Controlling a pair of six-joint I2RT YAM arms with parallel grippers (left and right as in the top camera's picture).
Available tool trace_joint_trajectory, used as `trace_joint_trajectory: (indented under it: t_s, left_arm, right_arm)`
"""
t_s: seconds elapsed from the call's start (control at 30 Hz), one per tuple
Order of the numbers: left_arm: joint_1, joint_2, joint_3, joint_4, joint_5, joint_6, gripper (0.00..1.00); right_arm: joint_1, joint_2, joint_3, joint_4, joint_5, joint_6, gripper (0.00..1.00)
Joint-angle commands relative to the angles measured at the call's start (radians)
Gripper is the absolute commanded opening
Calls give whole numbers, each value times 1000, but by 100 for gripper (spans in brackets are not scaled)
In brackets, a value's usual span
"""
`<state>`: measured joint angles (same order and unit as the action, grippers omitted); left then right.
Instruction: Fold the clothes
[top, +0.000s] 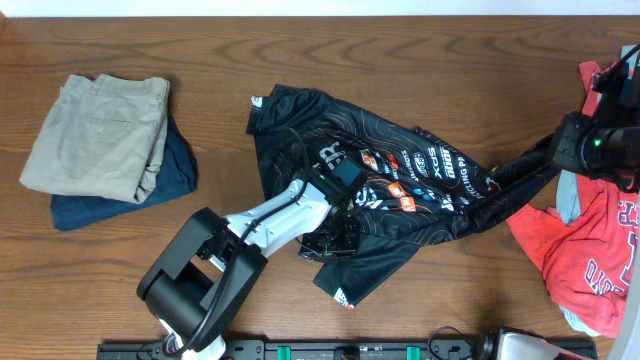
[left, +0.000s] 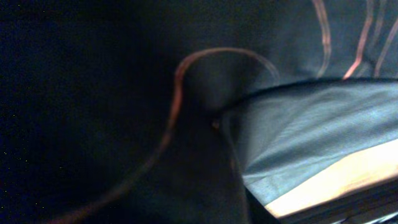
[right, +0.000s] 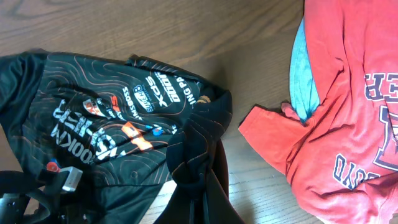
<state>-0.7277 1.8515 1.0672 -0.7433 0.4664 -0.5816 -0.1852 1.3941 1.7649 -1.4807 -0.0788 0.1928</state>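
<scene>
The black jersey (top: 400, 170) with orange contour lines and white and red logos lies crumpled in the middle of the table. It also shows in the right wrist view (right: 93, 106). My left gripper (top: 335, 235) is down at its near sleeve. The left wrist view shows mostly the jersey's black fabric (left: 124, 93) and grey inner side held close to the camera, with the fingers hidden. My right gripper (top: 552, 153) is shut on a bunched corner of the jersey (right: 205, 168) and holds it stretched towards the right, above the table.
A red T-shirt with white-edged navy lettering (top: 590, 250) lies at the right edge over a blue cloth (right: 301, 74). Folded khaki trousers (top: 100, 130) sit on a navy garment (top: 170, 175) at the left. The wooden table (top: 400, 50) is bare at the back.
</scene>
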Motion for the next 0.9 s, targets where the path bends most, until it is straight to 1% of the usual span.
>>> trace_joint_trajectory:
  t_s: [0.0,0.1,0.13,0.3,0.37,0.5,0.63,0.87]
  left_arm:
    - [2,-8,-1,-6,6,-2,16]
    - [3,-12,1,-7,49,-1,10]
    - [3,-14,4,-10,53,0,6]
    - [5,-77,16,-15,38,5,6]
    - [12,-134,25,-19,34,23,6]
    - [53,-279,60,-87,-27,42,6]
    - [153,-456,107,-144,-33,89,6]
    - [396,-709,183,-195,-33,92,6]
  right_arm:
    - [-13,-1,-2,-2,1,-16,1]
    - [-13,-1,-2,-1,18,-15,1]
    - [-13,-1,-2,-1,28,-15,1]
    - [-13,-1,-2,-1,38,-16,1]
    - [-13,-1,-2,0,38,-16,1]
    - [-13,-1,-2,0,38,-16,1]
    - [-13,-1,-2,-1,37,-16,1]
    - [-13,-3,-1,4,37,-16,1]
